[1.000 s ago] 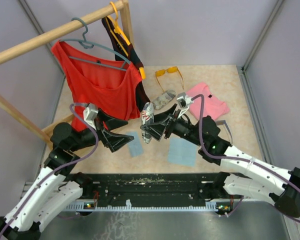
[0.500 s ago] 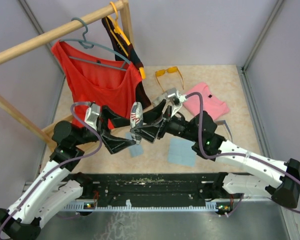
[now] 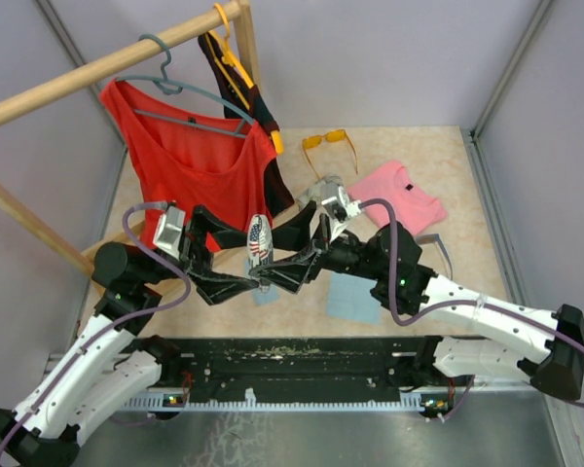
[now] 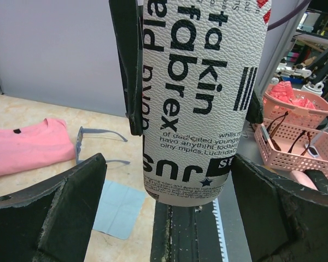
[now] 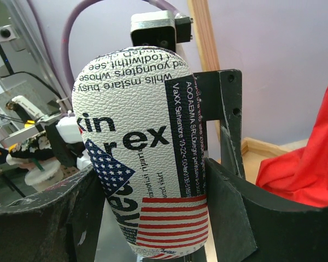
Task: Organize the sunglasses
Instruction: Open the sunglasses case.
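Right fingers (image 5: pixel 229 218) clench a white, pebbled, black-lettered oblong case (image 5: pixel 136 164) in mid-air, between the wide-spread, empty left fingers (image 4: pixel 49 213), with a gap on one side only. Orange-lensed sunglasses (image 3: pixel 336 136) lie near the far edge of the beige bench (image 3: pixel 438 156); slim lilac-grey sunglasses (image 4: pixel 79 144) lie beside a pink shirt (image 4: pixel 22 147).

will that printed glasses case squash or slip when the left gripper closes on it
Probably stiff: the glasses case shows a full rounded shape in the right gripper. Its pebbled, leather-like skin should hold rather than slip. With rounded sides, it may twist if the open left gripper pinches off-centre.
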`<state>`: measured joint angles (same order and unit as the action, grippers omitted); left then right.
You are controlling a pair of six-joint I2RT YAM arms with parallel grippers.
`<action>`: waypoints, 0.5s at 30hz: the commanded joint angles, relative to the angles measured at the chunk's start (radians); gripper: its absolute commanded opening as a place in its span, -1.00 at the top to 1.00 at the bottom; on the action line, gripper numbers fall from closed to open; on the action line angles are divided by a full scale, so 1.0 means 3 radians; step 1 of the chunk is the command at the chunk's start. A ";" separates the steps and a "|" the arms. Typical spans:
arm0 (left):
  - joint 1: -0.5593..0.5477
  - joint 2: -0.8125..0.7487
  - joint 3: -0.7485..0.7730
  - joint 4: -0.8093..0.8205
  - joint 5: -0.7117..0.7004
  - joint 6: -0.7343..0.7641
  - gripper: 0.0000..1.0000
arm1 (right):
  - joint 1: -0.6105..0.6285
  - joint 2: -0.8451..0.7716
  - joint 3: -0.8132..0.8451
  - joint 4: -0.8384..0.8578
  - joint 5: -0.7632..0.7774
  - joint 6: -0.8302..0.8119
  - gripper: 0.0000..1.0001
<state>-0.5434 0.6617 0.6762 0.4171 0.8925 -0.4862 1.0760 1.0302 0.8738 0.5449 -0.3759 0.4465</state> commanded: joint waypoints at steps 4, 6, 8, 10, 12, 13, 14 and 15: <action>-0.0009 -0.0004 0.0100 0.0275 0.0164 -0.0152 -1.00 | 0.0064 0.0072 0.0111 0.0508 -0.0155 -0.0128 1.00; -0.0012 -0.0013 0.0100 0.0285 0.0166 -0.0165 -1.00 | 0.0065 0.0096 0.0119 0.0496 -0.0159 -0.0140 1.00; -0.0009 -0.0016 0.0108 0.0293 0.0165 -0.0182 -1.00 | 0.0067 0.0102 0.0116 0.0473 -0.0158 -0.0158 1.00; -0.0009 -0.0018 0.0107 0.0319 0.0155 -0.0204 -1.00 | 0.0072 0.0098 0.0100 0.0471 -0.0135 -0.0168 1.00; -0.0009 -0.0015 0.0108 0.0334 0.0147 -0.0223 -1.00 | 0.0071 0.0090 0.0085 0.0478 -0.0112 -0.0174 1.00; -0.0009 -0.0009 0.0108 0.0334 0.0141 -0.0227 -1.00 | 0.0070 0.0092 0.0080 0.0477 -0.0104 -0.0174 1.00; -0.0009 -0.0007 0.0106 0.0333 0.0137 -0.0229 -1.00 | 0.0071 0.0094 0.0079 0.0471 -0.0098 -0.0179 1.00; -0.0012 -0.0005 0.0104 0.0335 0.0139 -0.0241 -1.00 | 0.0070 0.0092 0.0076 0.0467 -0.0095 -0.0182 1.00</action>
<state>-0.5434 0.6621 0.6765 0.4759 0.9207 -0.5407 1.0847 1.0695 0.8734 0.6014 -0.4095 0.4107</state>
